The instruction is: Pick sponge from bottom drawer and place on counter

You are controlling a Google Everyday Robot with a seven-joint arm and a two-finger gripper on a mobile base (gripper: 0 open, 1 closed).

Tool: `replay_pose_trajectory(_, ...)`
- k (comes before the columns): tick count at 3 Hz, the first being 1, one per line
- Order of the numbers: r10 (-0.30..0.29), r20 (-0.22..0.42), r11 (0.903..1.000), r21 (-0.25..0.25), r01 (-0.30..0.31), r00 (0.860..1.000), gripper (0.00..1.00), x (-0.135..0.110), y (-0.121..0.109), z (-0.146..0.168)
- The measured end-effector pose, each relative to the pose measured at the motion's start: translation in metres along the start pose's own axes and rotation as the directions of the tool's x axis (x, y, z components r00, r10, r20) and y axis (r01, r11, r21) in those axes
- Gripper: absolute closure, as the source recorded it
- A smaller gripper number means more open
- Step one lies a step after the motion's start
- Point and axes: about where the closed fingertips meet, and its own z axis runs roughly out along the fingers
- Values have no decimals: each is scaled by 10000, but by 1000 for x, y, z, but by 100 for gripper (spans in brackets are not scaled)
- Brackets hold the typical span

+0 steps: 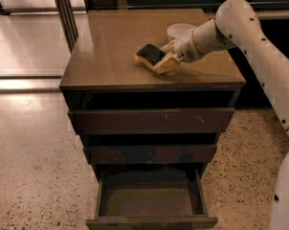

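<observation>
The sponge (149, 53), a small dark flat pad, sits low over the middle right of the counter (111, 47). I cannot tell whether it touches the top. My gripper (160, 57) reaches in from the right on the white arm, and its pale fingers (166, 64) are opening around the sponge. The bottom drawer (151, 221) is pulled out below the cabinet. Its greenish-brown floor is bare.
A white bowl (179, 30) stands on the counter just behind the gripper. The two upper drawers (149, 121) are pushed in. Speckled floor surrounds the cabinet. A dark metal post (64, 11) stands at the back left.
</observation>
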Motion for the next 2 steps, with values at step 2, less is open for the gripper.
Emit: replay_pose_trajectory(2, 0, 0, 10000, -1, 0, 10000, 35, 0, 0, 0)
